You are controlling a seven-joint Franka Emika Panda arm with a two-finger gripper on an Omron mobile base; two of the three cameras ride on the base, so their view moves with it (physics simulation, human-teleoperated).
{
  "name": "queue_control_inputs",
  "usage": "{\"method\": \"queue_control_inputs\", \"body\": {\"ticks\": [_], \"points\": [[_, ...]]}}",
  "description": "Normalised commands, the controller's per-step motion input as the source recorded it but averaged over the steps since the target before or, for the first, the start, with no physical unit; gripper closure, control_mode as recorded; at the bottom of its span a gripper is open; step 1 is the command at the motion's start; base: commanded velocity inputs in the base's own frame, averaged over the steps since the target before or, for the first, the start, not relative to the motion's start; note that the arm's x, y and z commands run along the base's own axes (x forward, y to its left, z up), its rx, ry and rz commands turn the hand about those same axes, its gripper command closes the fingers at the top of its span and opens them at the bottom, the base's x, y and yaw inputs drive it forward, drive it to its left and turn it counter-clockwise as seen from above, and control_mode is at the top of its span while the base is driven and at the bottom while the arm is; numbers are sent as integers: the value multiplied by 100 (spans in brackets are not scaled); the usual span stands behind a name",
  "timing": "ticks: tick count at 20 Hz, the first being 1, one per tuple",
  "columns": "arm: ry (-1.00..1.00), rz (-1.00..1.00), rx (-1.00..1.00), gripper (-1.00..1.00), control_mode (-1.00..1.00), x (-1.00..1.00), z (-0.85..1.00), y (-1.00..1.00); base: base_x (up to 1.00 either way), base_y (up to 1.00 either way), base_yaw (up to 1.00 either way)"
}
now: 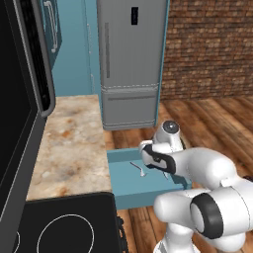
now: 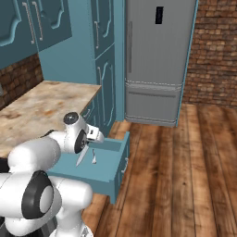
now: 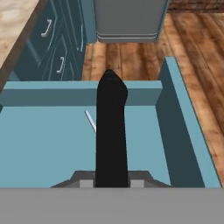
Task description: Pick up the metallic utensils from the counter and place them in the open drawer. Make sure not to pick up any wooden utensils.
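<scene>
Beige marble-patterned stone with rust-brown blotches forms the counter (image 1: 74,143), a long slab on teal-blue cabinets (image 2: 104,69), and beyond its far end stands one grey steel fridge (image 1: 131,59) against a red brick wall (image 2: 213,51). Warm brown planks make up the wooden floor (image 2: 185,166). One black cooktop (image 1: 64,227) with white ring marks sits at the near end of the slab in the left base view, beside a tall black appliance front (image 1: 20,99) at the left edge. One open drawer (image 1: 123,158) juts out from under the counter's edge over the floor. Two metallic utensils can be counted: a small silver fork-like piece (image 1: 137,169) lying on the drawer's bottom, and a knife (image 3: 111,131) with a black handle. The gripper (image 3: 111,181) hangs over the drawer with its fingers closed narrowly on the knife handle, which rises black between the tips in the hand view. The right base view shows what the hand view hides, the silver blade (image 2: 82,156) pointing down into the drawer just beside the fork. The hand view shows curved cabinet handles (image 3: 47,27) on the teal doors below the counter edge. In the left base view the white arm covers the knife.
</scene>
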Motion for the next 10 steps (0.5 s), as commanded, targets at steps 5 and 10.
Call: {"method": "queue_control_inputs", "body": {"ticks": [5,10], "points": [[2,0,1,100,-100,10,-34,3,0,0,0],[3,0,0,100,-100,17,-36,0,0,0,0]]}}
